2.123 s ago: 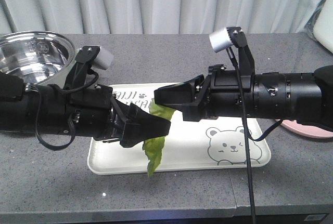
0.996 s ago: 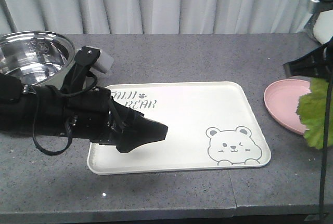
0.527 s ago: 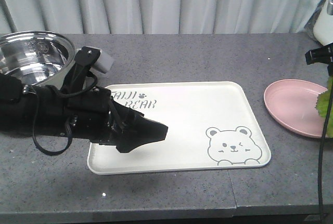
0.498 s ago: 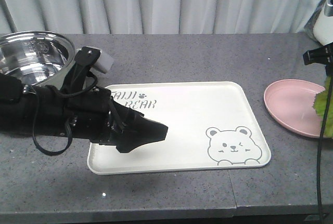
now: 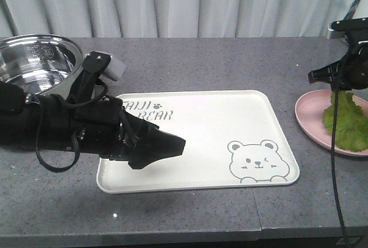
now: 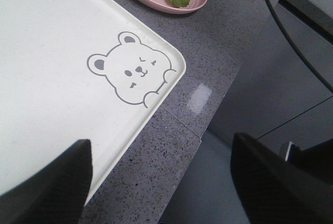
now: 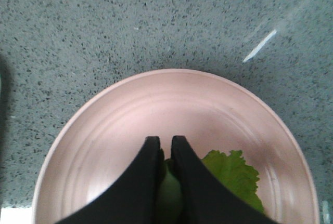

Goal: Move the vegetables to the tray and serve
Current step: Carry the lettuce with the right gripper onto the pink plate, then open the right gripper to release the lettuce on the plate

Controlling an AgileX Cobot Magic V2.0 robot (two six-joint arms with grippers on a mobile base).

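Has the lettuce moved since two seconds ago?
Yes. The lettuce went right, off the tray's middle, and now sits on the plate, gripped by the right pincer.

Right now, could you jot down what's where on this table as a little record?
lettuce: resting on the pink plate, stem gripped
right jaws: shut on the lettuce
left jaws: open, empty, above the tray
tray: no lettuce on it
steel bowl: at the far left
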